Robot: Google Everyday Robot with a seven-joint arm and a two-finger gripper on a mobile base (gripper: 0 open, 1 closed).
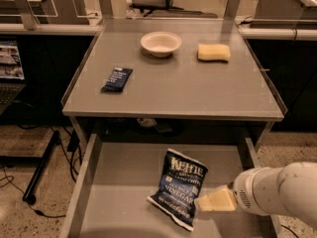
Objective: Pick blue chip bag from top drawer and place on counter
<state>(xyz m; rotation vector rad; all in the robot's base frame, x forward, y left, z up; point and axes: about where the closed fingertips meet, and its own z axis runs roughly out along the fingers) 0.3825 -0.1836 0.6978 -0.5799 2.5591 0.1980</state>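
**While the chip bag lies in the drawer, the pick is the step in hand**

Because the blue chip bag lies flat on the floor of the pulled-out top drawer, right of centre with its "Kettle" lettering towards the far side, nothing of the placing has begun. The gripper, a pale wedge at the end of the white arm, reaches in from the right and sits low in the drawer. Its tip is at the near right edge of the bag, touching it or just beside it. Whether it is released or clenched on anything cannot be told from this view.

Above the drawer, the counter carries a small white bowl at the far middle and a yellow sponge to the right of it. A flat dark blue snack-bar wrapper lies towards the left.

My reading is that the task is at the grasp, early in its course. The next move calls for a firm hold on the bag's crinkly edge, which may slide or fold away under a sideways push. Then comes a lift high enough to clear the drawer's wall and the counter's near rim. The near middle of the counter, between the wrapper and the sponge, looks the likeliest spot to set it down.
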